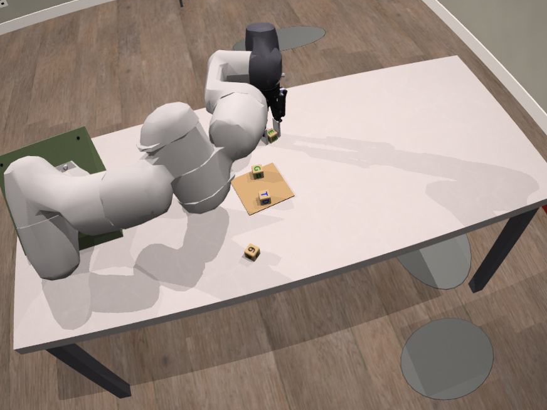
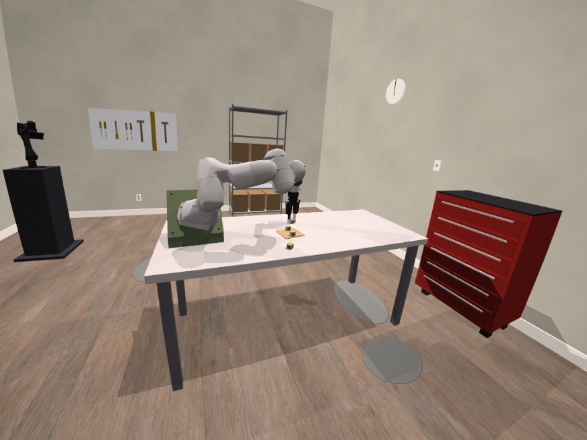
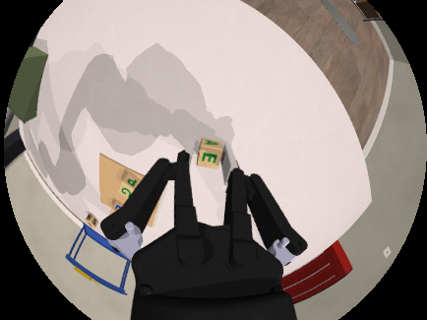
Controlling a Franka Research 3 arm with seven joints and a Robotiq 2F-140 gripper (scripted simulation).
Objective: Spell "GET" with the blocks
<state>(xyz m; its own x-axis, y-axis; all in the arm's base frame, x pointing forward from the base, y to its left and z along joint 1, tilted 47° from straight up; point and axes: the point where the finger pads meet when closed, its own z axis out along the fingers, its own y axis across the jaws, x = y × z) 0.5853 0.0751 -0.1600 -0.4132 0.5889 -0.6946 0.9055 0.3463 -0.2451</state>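
Observation:
The block with a green E on top (image 1: pixel 272 135) (image 2: pixel 293 221) (image 3: pixel 210 160) lies on the table, off the mat. My gripper (image 1: pixel 271 130) (image 2: pixel 291 220) (image 3: pixel 208 149) is closed on it, one finger pad on each side; no clear gaps show in the wrist view. The tan mat (image 1: pixel 282 191) (image 3: pixel 108 174) lies flat. The G block (image 1: pixel 257 172) (image 2: pixel 287 227) (image 3: pixel 126 192) and the T block (image 1: pixel 264 197) (image 2: pixel 292 233) stand on it with a gap between; a finger linkage mostly hides T in the wrist view. The fourth block (image 1: pixel 251 252) (image 2: pixel 289 245) (image 3: pixel 91 220), a 6-like mark on top, lies off the mat.
The white table (image 1: pixel 387 123) (image 2: pixel 362 229) carries the arm's green base plate (image 1: pixel 54 148) (image 2: pixel 195 239) at its left end. The table's back edge runs behind the gripper. A red drawer cabinet (image 2: pixel 470 254) stands beyond the table's right end.

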